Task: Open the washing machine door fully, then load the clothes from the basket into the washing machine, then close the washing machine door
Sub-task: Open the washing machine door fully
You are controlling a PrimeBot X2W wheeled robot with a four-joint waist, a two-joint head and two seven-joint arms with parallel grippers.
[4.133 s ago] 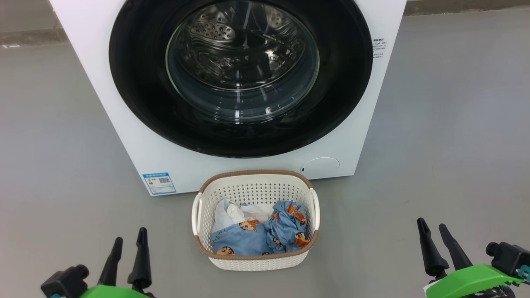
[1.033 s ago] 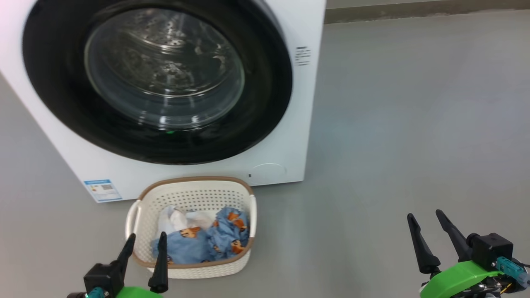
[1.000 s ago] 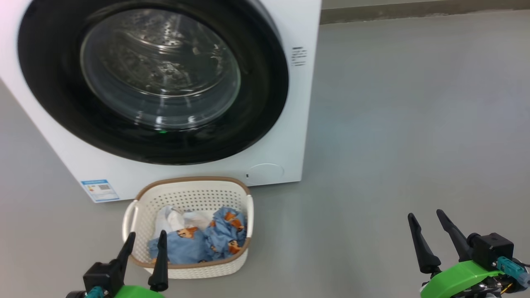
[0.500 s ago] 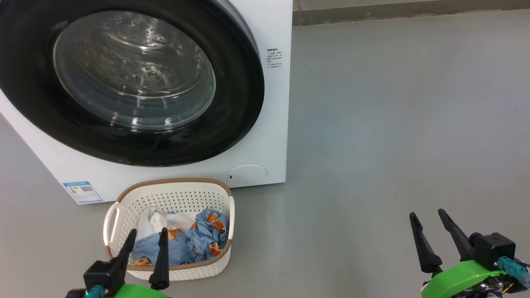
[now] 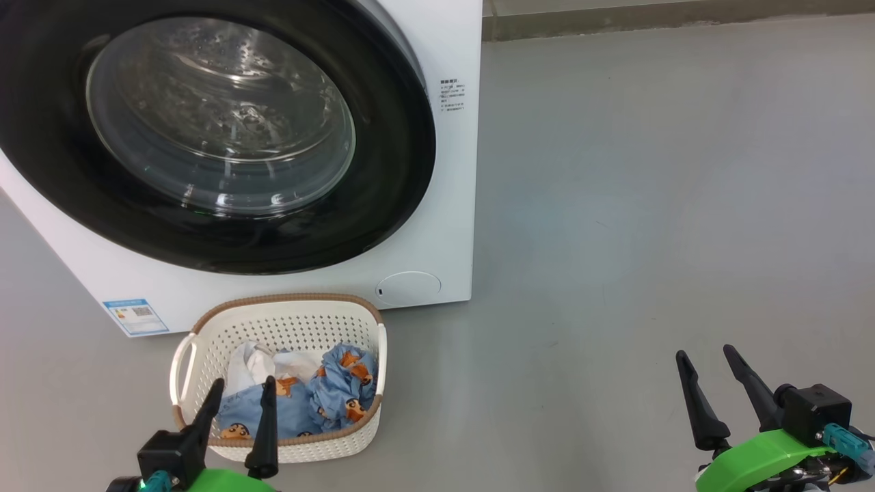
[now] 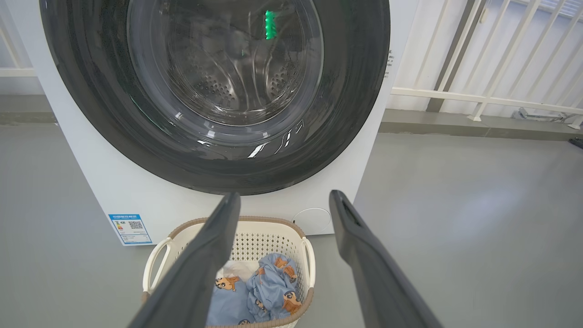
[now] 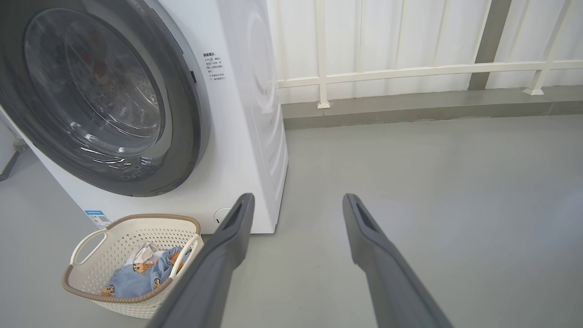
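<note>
Left gripper (image 5: pixel 244 380) hangs at the near left, its two dark fingers spread wide with nothing between them. From the head view its tips show in front of the near side of the basket (image 5: pixel 294 328). The right gripper (image 5: pixel 704 350) is at the near right, also spread wide and empty, over bare grey floor (image 5: pixel 649 205) and well apart from everything else.

The basket stands on the floor just in front of the washing machine (image 5: pixel 444 205). The clothes (image 5: pixel 342 389) lie inside it, with blue printed pieces on the near and right sides and white cloth at the far left.

The washing machine door (image 5: pixel 389 137) is shut flat against the front, and the steel drum shows through its glass. On the front panel, a blue sticker (image 5: pixel 135 316) sits low on the left. A round hatch (image 5: pixel 409 288) sits low on the right, just beyond the basket's far right corner. A white railing (image 7: pixel 410 70) runs along the far right.
</note>
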